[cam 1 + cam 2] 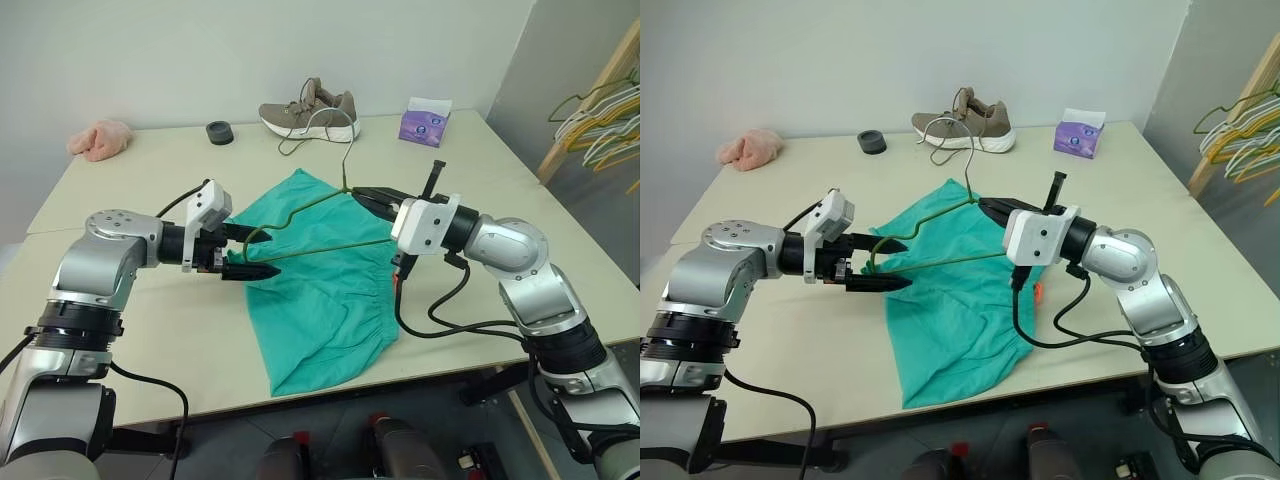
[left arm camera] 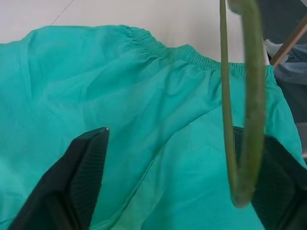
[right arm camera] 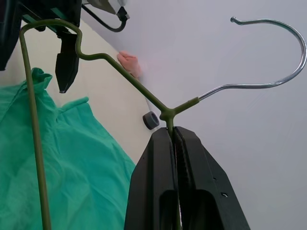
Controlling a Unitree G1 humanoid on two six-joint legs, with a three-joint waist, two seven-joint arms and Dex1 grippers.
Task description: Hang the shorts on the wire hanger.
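On the near half of the table (image 1: 110,330) the shorts (image 1: 320,300) lie flat. Just above them, the left gripper (image 1: 258,252) stands wide around one end of the wire hanger (image 1: 310,232), while the right gripper (image 1: 370,198) pinches its neck. Farther back rests a shoe (image 1: 310,110).

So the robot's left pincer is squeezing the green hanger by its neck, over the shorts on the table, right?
Not the left one. The right pincer is squeezing the hanger by its neck, as the right wrist view shows. The left pincer is open around the hanger's far end. The shorts do lie on the table.
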